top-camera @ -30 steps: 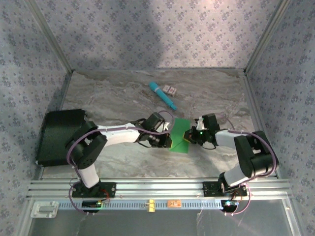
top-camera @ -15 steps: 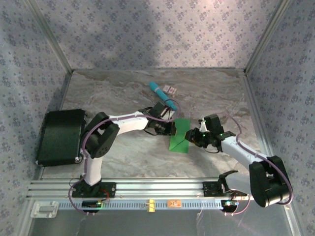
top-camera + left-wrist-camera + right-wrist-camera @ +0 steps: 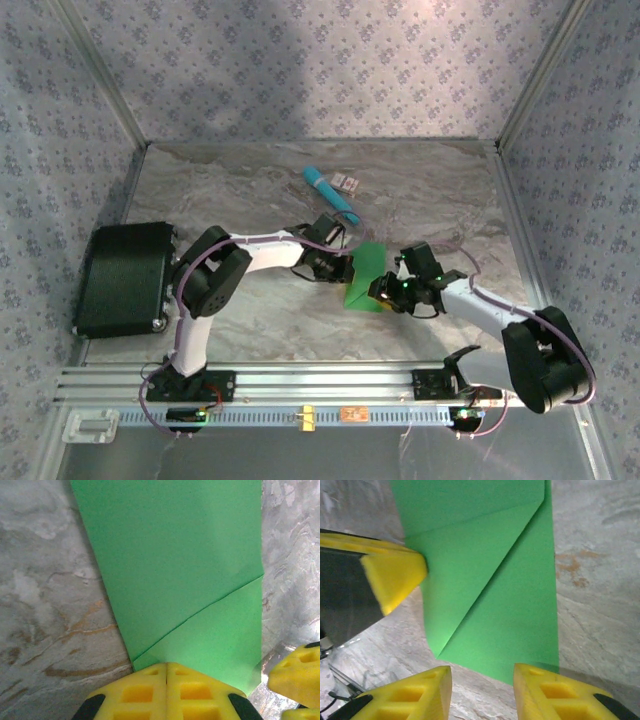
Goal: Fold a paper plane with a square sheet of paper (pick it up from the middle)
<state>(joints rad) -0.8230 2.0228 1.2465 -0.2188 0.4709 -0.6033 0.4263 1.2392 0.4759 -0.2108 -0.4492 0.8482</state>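
**A:** What is different from one second ago?

**B:** The right hand [image 3: 482, 682] has let go. Its yellow fingers were together before. Now they stand apart, and one edge of the green sheet of paper [image 3: 366, 268] lies before the gap, not gripped.

**A:** And the left hand?

**B:** The left hand [image 3: 166, 680] is closed, with both fingers pressed together. The tips sit at the sheet's edge, on the side away from the right hand. I cannot tell whether it pinches a layer or only presses down.

**A:** Where does the sheet lie?

**B:** It lies flat on the bench [image 3: 230, 190], about in the middle and a little toward the near edge, between the two hands. The teal stick [image 3: 330, 194] lies well apart from it, nearer the far edge.

**A:** What does this mean for the task?

**B:** One corner is folded over, and a slanting crease runs across the sheet. So I judge this fold to be laid, or nearly. It is not a plane yet, and several folds remain. I think the flap may spring up if the left hand leaves too early, so the crease probably needs a firm press first.
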